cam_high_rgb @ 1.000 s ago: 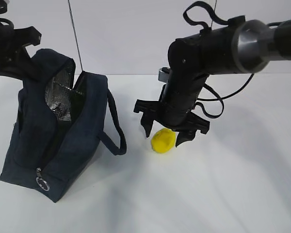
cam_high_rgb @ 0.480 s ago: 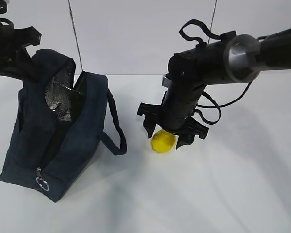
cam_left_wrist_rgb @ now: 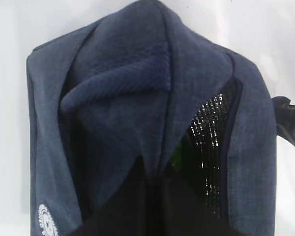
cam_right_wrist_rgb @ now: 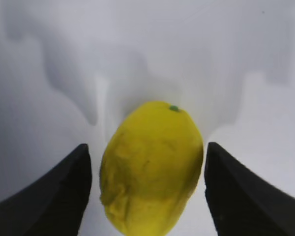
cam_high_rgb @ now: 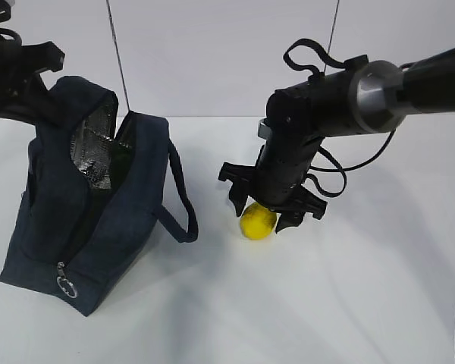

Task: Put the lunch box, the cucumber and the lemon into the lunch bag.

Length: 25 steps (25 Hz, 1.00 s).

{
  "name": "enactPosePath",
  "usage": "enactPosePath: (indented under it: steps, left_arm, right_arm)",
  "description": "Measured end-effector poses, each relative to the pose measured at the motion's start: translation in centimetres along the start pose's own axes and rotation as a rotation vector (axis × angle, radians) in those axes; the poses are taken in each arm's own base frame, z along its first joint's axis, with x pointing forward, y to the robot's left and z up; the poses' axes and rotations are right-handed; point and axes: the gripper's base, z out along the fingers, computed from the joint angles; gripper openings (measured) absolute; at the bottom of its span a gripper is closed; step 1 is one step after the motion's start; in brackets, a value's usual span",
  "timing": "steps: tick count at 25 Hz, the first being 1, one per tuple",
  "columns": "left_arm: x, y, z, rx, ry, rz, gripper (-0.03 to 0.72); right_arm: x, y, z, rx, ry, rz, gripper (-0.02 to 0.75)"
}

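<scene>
The navy lunch bag point(cam_high_rgb: 83, 205) stands on the left with its top gaping and its silver lining point(cam_high_rgb: 91, 148) showing. My left gripper point(cam_high_rgb: 42, 98) is shut on the bag's upper fabric and holds the mouth up; in the left wrist view the cloth of the lunch bag point(cam_left_wrist_rgb: 128, 98) runs down between the dark fingers of that gripper point(cam_left_wrist_rgb: 157, 201). A sliver of green, apparently the cucumber point(cam_left_wrist_rgb: 178, 155), shows inside. The lunch box is hidden. The yellow lemon point(cam_high_rgb: 258, 222) lies on the table. My right gripper point(cam_high_rgb: 259, 218) straddles it, open; the lemon point(cam_right_wrist_rgb: 152, 167) sits between the fingers with a thin gap on each side of the gripper point(cam_right_wrist_rgb: 146, 147).
One strap handle point(cam_high_rgb: 180, 197) loops out from the bag's right side toward the lemon. The zipper's ring pull point(cam_high_rgb: 66, 286) hangs at the bag's near lower corner. The white tabletop point(cam_high_rgb: 349, 303) stretches in front and to the right, with a wall behind.
The right gripper has come down and shifted slightly right, so its fingers now flank the lemon at table level. The left gripper and the bag have not moved.
</scene>
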Motion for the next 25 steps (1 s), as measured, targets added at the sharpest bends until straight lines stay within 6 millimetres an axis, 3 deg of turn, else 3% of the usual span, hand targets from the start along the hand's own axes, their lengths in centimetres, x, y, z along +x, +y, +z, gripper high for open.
enactPosePath:
  steps: [9,15,19,25]
  left_arm:
    - [0.0,0.0,0.0,0.000,0.000,0.005,-0.007]
    - [0.0,0.0,0.0,0.000,0.000,0.009,-0.007]
    - [0.0,0.0,0.0,0.000,0.000,0.011,-0.006]
    - [0.0,0.0,0.0,0.000,0.000,0.015,-0.007]
  right_arm:
    - [0.1,-0.2,0.6,0.008,0.013,0.008,0.451]
    - [0.2,-0.3,0.4,0.020,0.024,-0.026,0.447]
    - [0.0,-0.1,-1.9,0.010,0.016,-0.068,0.445]
    - [0.0,0.1,-7.8,-0.040,-0.015,-0.208,0.445]
